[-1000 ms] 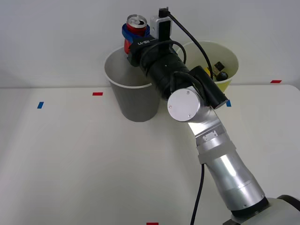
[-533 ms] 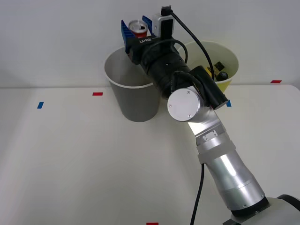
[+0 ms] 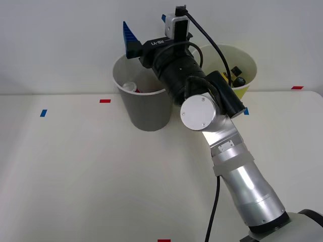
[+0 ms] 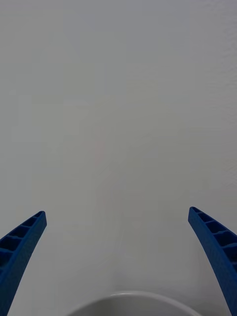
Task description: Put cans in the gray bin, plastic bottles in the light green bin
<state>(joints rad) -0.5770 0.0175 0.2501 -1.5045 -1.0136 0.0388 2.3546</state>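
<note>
While the right end effector (image 3: 145,30) hung spread wide & empty over the gray bin (image 3: 146,108) at desk's far edge, red can (image 3: 132,87) lay inside.

From the front view my own arm covers the right side of the gray bin (image 3: 146,108), so I see only part of its rim and inside. Down in it, a red can (image 3: 132,87) shows as a sliver of pale top and red, the rest hidden by the bin wall. One finger (image 3: 165,18) of the right pincer (image 3: 146,27) is mostly behind the wrist camera. The light green bin (image 3: 247,70) is half hidden by the arm; dark and yellow things (image 3: 236,75) inside are too small to name. On the wrist view, both fingers are cut off by the picture's edge, as is the bin's rim (image 4: 133,298).
</note>
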